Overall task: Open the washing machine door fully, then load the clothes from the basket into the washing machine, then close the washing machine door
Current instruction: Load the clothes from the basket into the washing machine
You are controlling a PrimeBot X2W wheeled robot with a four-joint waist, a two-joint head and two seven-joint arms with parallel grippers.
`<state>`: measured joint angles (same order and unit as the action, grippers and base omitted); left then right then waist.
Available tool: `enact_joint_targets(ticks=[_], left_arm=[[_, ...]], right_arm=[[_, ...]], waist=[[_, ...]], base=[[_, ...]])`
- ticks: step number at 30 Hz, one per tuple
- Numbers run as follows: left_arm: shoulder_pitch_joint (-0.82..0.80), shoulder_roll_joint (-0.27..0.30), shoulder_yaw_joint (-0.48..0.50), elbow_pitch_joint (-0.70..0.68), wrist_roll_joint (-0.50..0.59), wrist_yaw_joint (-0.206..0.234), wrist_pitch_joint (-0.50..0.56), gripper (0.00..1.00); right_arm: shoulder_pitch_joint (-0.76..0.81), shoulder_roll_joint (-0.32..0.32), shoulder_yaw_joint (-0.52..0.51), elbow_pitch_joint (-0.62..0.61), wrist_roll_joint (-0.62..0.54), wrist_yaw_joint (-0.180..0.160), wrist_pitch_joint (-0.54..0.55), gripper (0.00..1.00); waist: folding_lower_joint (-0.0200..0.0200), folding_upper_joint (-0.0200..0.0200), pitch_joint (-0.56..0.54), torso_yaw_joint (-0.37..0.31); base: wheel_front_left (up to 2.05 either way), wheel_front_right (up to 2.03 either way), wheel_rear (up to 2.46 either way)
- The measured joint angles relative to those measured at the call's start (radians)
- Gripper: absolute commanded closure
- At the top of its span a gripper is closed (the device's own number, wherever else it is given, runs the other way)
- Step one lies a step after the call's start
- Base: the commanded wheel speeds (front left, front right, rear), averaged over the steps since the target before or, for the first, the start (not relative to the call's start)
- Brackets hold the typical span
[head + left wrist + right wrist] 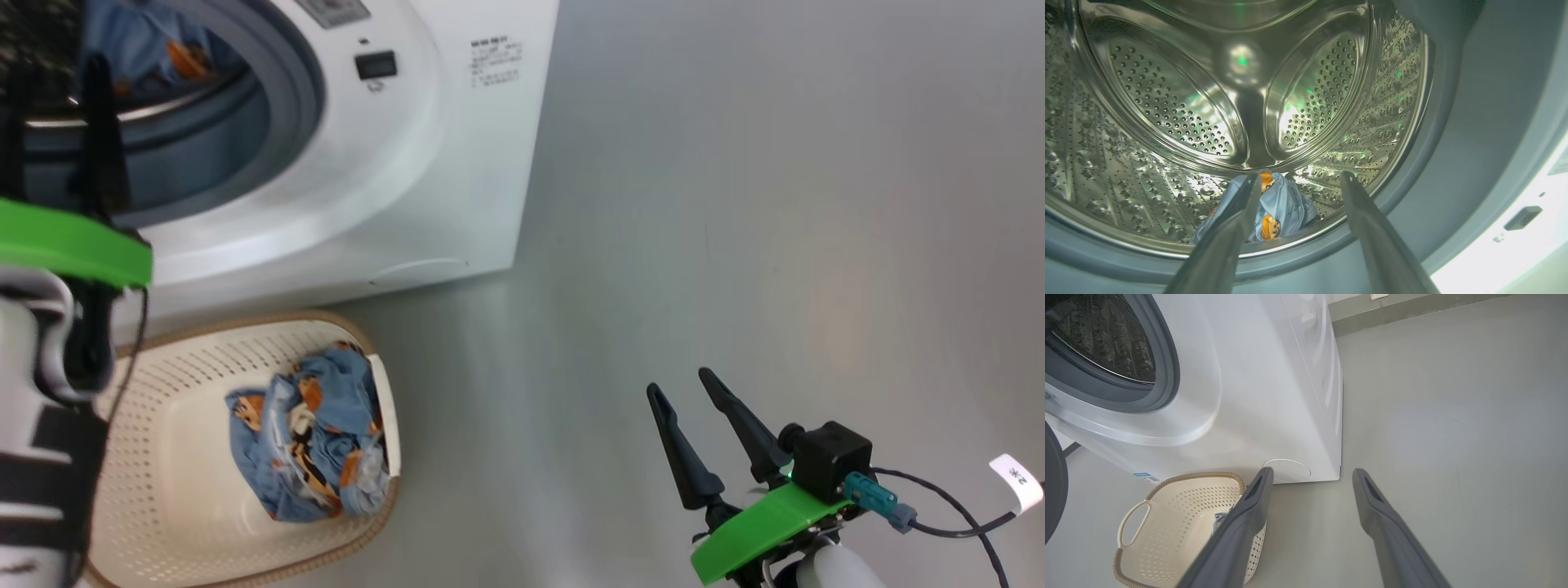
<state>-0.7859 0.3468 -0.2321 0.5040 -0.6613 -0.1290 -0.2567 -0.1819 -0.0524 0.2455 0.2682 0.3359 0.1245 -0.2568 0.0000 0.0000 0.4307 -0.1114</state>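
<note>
One piece of the clothes (1284, 204), light blue with orange animals, lies at the bottom of the steel drum (1167, 102), near its front lip. Another bundle (310, 433) sits in the basket (180, 490), against its right wall. The basket stands on the floor (735, 204) just before the washing machine (457, 163), whose mouth is uncovered. The washing machine door (1053, 486) shows as a dark curved edge beside it. The left claw (1300, 176) reaches into the mouth, fingers spread and empty. The right claw (679, 382) hangs released over bare floor, well apart from the basket.
</note>
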Motion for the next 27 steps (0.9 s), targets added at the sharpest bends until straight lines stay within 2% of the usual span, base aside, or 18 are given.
enact_joint_targets(ticks=[17,27], left_arm=[[0.323,-0.1,0.171,-0.156,0.119,0.0,0.0,0.0],[0.568,-0.187,0.249,-0.26,0.244,0.018,0.0,0.0]], right_arm=[[0.092,0.0,-0.034,0.046,-0.018,0.0,0.0,0.0],[0.13,0.001,-0.038,0.049,-0.038,0.0,0.0,0.0]], waist=[[0.0,0.0,-0.215,0.047],[0.0,0.0,-0.346,0.049]], base=[[0.0,0.0,0.0],[0.0,0.0,0.0]])
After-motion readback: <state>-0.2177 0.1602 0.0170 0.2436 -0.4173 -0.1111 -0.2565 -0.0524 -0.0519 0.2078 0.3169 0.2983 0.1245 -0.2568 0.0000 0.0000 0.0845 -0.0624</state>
